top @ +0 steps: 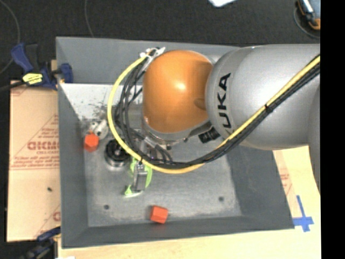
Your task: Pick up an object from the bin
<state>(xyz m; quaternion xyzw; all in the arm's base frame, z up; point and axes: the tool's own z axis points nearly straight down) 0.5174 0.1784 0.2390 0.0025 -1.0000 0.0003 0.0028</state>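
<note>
My gripper (140,180) reaches down from under the orange dome to the bin floor, left of centre. A thin lime-green thing (131,191) lies right beneath it, with green bits showing on both sides of the gripper tip. A round black and silver thing (114,155) sits just to the left of the gripper. An orange block (158,214) lies on the floor near the front wall, a little right of the gripper.
A small orange piece (91,141) and a white piece (98,126) lie by the bin's left wall. The arm and its cables cover the bin's middle and right. Bare grey floor shows at the front right.
</note>
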